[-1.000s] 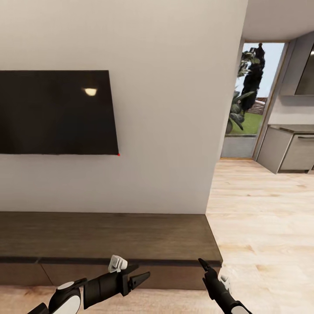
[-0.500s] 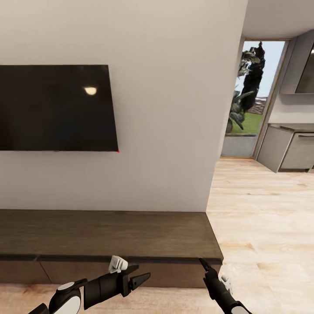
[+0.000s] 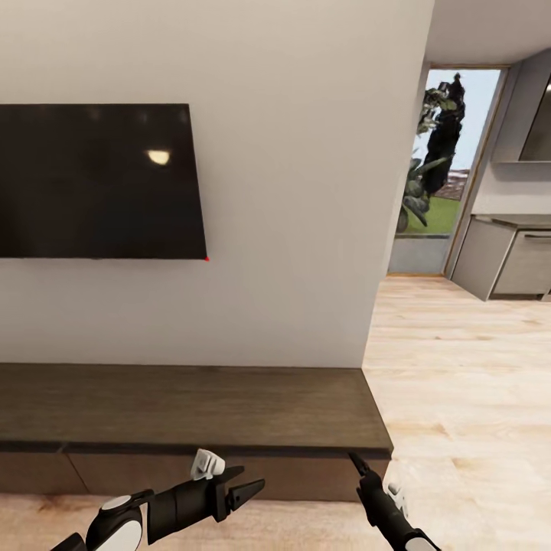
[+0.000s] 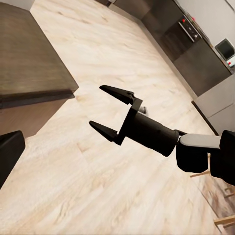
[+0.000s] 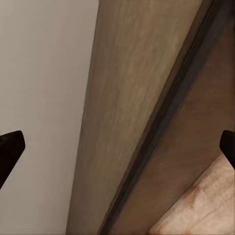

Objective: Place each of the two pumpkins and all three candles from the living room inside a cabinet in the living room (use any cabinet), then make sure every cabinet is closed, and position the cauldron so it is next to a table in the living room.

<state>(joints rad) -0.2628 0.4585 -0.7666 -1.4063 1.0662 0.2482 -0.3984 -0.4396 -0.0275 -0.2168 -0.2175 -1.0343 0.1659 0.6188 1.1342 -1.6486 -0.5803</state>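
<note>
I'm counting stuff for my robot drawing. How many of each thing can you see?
TV: 1
Cabinet: 1
Grippers: 2, left and right, both empty
Plant outside: 1
Total: 5

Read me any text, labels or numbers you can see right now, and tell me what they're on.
No readable text in these views.
TV: blank dark screen, no brand visible; a small red dot at its lower corner.
Cabinet: plain wood, no labels.
Oven in the left wrist view: some red marks on its panel, too small and blurred to read.
</note>
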